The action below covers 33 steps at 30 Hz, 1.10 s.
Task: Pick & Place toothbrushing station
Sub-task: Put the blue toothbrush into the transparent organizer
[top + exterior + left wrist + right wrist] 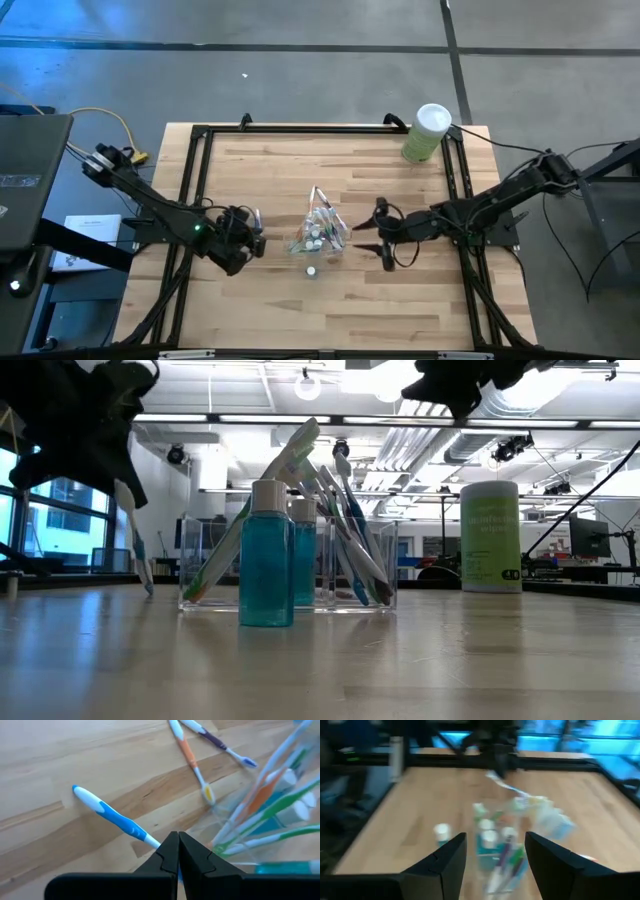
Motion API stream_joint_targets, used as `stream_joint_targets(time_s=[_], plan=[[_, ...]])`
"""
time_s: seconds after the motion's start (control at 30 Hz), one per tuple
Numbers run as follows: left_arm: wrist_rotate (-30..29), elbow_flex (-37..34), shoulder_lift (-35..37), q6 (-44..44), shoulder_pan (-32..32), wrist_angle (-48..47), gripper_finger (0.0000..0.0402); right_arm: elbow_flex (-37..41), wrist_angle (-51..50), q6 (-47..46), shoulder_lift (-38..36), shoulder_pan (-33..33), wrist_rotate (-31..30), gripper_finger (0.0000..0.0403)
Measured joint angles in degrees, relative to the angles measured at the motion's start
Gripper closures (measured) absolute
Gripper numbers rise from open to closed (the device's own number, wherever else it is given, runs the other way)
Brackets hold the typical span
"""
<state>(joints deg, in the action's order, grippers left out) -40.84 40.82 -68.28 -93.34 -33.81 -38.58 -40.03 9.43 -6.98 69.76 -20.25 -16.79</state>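
Observation:
The clear holder (320, 234) stands mid-table with several pastel toothbrushes leaning in it and white-capped blue tubes (266, 555) at its near side. One small tube (312, 270) stands alone on the wood in front of it. My left gripper (250, 238) is left of the holder, shut on a blue-and-white toothbrush (112, 815). Right of the holder, my right gripper (372, 238) stands open, facing the holder (500, 842) and touching nothing. My left gripper pinches the blue-and-white toothbrush between its two fingers at the thin white part (151, 839) past the blue grip; the head end is hidden behind the fingers. The brush (135, 540) slants down below the gripper. Whether its handle end (76, 790) touches the table, I cannot tell.
An orange toothbrush (191, 761) and a purple one (216, 741) lie flat on the wood near the holder's left side. A tall green canister (428, 132) with a white lid stands at the far right corner. A black frame (195, 180) borders the table.

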Motion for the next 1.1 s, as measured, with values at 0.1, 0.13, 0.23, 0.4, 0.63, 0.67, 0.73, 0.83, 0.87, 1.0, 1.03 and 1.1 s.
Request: stream_joint_targets(time_s=[0.1, 0.13, 0.23, 0.4, 0.63, 0.67, 0.73, 0.83, 0.87, 1.0, 1.03, 1.1], plan=[[-0.1, 0.0, 0.6, 0.0, -0.3, 0.3, 0.0399, 0.0, 3.6, 3.1, 1.2, 0.0, 7.0, 0.0209], [-0.1, 0.0, 0.6, 0.0, -0.3, 0.3, 0.0399, 0.0, 6.2, 4.6, 2.0, 0.0, 8.8, 0.0209], [-0.1, 0.0, 0.6, -0.1, -0.3, 0.5, 0.0399, 0.0, 13.2, 10.7, 5.6, 0.0, 12.2, 0.0209], [-0.2, 0.0, 0.6, -0.1, -0.3, 1.7, 0.0399, 0.0, 27.7, 23.1, 13.6, 0.0, 11.8, 0.0209], [1.5, 0.0, 0.6, 1.2, -0.2, 2.0, 0.0399, 0.0, 39.0, 29.5, 21.0, -0.2, 7.1, 0.0209], [2.7, 0.0, 0.6, 2.8, -0.2, 1.9, 0.0399, 0.0, 39.0, 29.4, 21.0, -0.4, 7.1, 0.0209], [4.6, 0.0, 0.6, 7.0, 0.2, 2.0, 0.0399, 0.0, 38.4, 28.5, 21.1, -0.5, 6.7, 0.0209], [5.6, 0.0, 0.6, 10.3, 1.1, 2.0, 0.0399, 0.0, 38.0, 26.5, 21.1, -0.4, 5.8, 0.0209], [5.6, 0.0, 0.6, 11.9, 1.2, 2.0, 0.0398, 0.0, 38.0, 26.5, 21.1, -0.4, 5.7, 0.0209], [4.7, -0.1, 0.6, 17.9, 1.3, 2.6, 0.0382, 0.0, 37.2, 26.2, 21.1, -0.4, 5.2, 0.0209], [4.6, -0.1, 0.6, 18.6, 1.3, 3.4, 0.0374, 0.0, 37.1, 26.1, 21.1, -0.5, 4.9, 0.0209], [4.4, -0.1, 0.6, 20.8, 1.4, 5.5, 0.0355, 0.0, 36.9, 26.1, 21.1, -0.4, 4.7, 0.0209]])
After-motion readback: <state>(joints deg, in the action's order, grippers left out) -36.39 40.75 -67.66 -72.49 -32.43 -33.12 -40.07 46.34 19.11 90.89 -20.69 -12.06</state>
